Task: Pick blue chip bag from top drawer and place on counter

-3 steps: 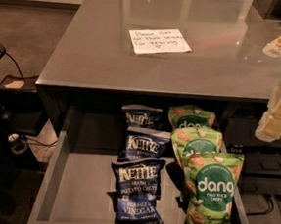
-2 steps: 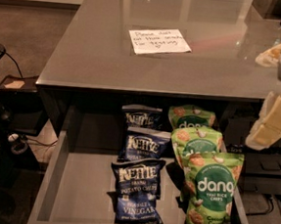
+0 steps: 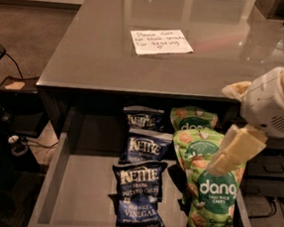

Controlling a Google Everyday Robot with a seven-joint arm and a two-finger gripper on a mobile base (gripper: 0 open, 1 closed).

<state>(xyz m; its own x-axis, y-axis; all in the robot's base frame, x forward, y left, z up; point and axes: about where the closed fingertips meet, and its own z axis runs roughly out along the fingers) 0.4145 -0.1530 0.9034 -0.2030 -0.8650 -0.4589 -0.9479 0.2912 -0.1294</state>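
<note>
Rightward, claw (image 3: 234,143) hangs over the top drawer (image 3: 85,190).

Green dang rice chip bags (image 3: 213,194), handwritten note (image 3: 160,41)

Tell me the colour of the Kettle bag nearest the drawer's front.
Kettle bag: navy blue, white lettering; camera view. Gripper hovers over the green bags.

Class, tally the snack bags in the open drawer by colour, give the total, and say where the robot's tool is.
Blue Kettle chip bags: 3
Green dang rice chip bags: 3
Total: 6 bags, all in the top drawer.
The tool shows in front of the green bags, at the drawer's right side.
</note>
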